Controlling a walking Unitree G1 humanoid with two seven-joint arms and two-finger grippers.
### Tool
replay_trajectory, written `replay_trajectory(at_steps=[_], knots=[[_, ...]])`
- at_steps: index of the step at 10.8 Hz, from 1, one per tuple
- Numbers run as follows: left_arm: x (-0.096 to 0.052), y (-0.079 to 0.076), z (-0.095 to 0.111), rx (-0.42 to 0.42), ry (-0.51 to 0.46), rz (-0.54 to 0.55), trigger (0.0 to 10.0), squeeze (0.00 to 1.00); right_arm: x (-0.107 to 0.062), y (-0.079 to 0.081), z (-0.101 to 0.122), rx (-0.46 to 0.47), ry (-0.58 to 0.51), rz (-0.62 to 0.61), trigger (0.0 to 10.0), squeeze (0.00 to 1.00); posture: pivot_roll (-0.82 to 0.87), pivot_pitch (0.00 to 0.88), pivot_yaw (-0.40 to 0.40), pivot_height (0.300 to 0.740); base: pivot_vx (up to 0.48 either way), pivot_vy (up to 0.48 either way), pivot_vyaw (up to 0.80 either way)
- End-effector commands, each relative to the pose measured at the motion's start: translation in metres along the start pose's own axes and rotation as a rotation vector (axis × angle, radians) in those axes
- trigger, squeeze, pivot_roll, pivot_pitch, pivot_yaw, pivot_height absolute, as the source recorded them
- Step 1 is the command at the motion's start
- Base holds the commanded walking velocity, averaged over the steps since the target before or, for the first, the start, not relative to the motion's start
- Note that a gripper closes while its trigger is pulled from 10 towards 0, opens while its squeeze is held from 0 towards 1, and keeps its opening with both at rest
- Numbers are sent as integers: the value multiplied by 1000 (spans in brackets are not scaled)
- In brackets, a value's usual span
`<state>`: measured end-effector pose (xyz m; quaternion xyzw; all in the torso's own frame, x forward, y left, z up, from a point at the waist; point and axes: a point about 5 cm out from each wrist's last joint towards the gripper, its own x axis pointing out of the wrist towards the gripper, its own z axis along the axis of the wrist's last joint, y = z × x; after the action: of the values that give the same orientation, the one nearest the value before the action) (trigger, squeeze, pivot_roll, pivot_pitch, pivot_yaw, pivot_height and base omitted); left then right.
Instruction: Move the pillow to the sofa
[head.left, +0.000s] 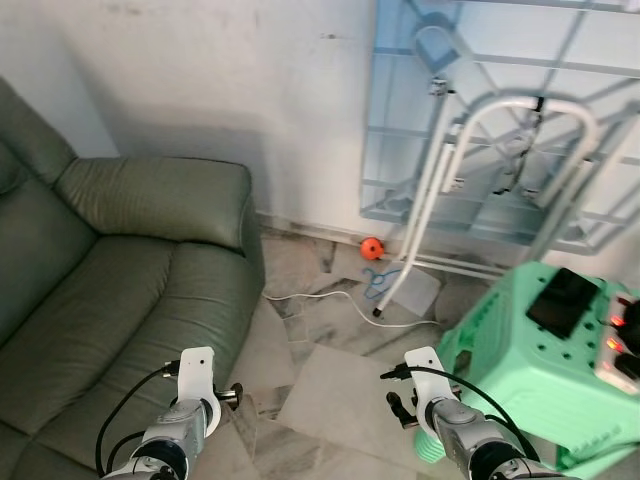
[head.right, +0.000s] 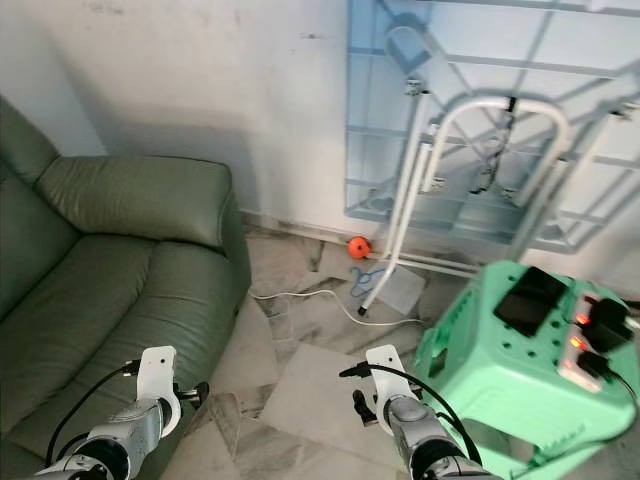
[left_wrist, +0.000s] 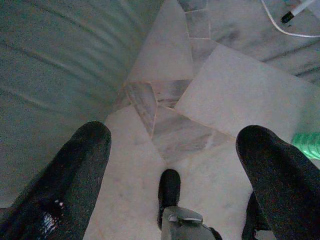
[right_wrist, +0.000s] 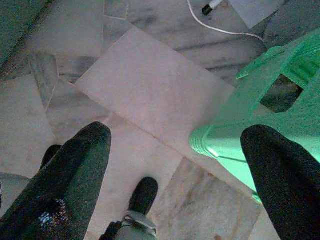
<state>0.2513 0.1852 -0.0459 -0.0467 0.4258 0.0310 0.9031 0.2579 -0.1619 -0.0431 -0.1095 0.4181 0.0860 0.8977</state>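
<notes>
Grippers both empty, fingers spread apart: left gripper (left_wrist: 170, 150) over marble floor (head.left: 340, 400) just beside the green sofa (head.left: 110, 290); right gripper (right_wrist: 175, 150) over floor, touching nothing, close beside the mint-green plastic stool (head.left: 520, 370). Pillow not located from here; sofa seat bare. Risks, judged: turning to search could swing the right arm into the stool, and the white cable (head.left: 330, 300) ahead could snag a foot.

Sofa (head.left: 110, 290) left, stool (head.left: 540, 370) right, drying rack (head.left: 500, 130) against the wall behind.
</notes>
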Motion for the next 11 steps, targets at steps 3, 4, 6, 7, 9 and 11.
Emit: replay_trajectory(at_steps=[3,4,6,7,9,11], knots=[[0,1,0,14,8,4,10000,0,0,2,2,-23,-6,7,10000,0,-178,3,55,740,0,0,800],[0,1,0,3,6,6,10000,0,0,2,1,-23,-6,7,10000,0,-178,2,55,740,0,0,800],[0,5,9,0,-40,26,10000,0,0,0,2,-31,-8,4,10000,0,-179,4,51,740,0,0,800],[0,7,13,-30,-63,23,10000,0,0,-1,2,-31,-10,3,10000,0,-180,7,50,740,0,0,800],[-2,14,21,-142,-118,20,10000,0,0,-3,9,-12,-36,0,10000,0,-185,13,49,740,0,0,400],[-2,18,24,-170,-149,16,10000,0,0,-2,14,-45,-48,5,10000,0,-186,18,46,740,0,0,400]])
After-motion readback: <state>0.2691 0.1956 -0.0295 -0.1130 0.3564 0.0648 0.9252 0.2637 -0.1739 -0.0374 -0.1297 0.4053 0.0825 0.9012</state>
